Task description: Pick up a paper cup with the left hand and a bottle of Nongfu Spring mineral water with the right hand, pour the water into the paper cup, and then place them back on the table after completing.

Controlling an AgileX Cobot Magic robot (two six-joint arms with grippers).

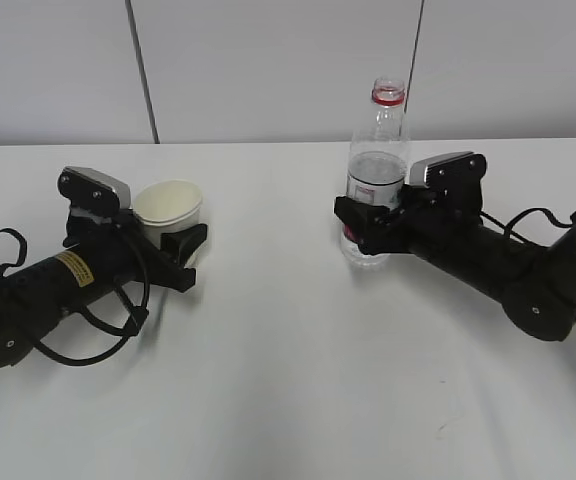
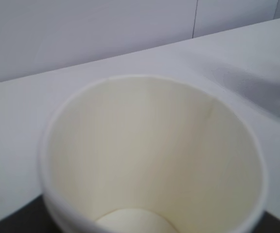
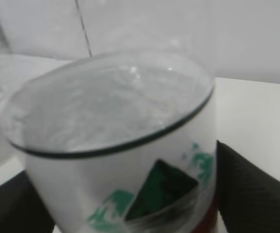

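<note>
White surface [image 1: 288,380] across the whole lower exterior view, bare but for a tiny dark mark near the front right; pale panelled wall [image 1: 268,60] behind, with two dark seams.

Right arm [image 1: 508,265] reaching in from the right edge, its base cut off by the frame. Left arm [image 1: 38,300] likewise cut off at the left edge, yellow sticker on its side, black cables looped below.

Mineral water bottle [image 1: 376,170] standing upright on the surface, capless, red ring at the neck, clear water [image 1: 373,175] inside. Lower label mostly hidden behind the right end effector [image 1: 363,228], which is still open around the bottle's lower body. Exact contact of the fingers hard to make out from the exterior. Right wrist view closer but blurred: the bottle [image 3: 120,160] fills the frame, green and red label print low down, dark fingers [image 3: 247,189] close at both sides.

Paper cup [image 1: 169,208] between the fingers of the left end effector [image 1: 173,250], mouth up; whether resting on the surface or raised slightly cannot be told. Cup wall largely hidden by the black fingers and the silver-grey camera block [image 1: 95,186]. Left wrist view looks straight into the cup [image 2: 154,160]: cream interior, vertical seam, pale bottom, nothing seen inside; fingers barely visible there, only dark slivers at the bottom corners. Blurred glimpse of the bottle at that view's right edge.
</note>
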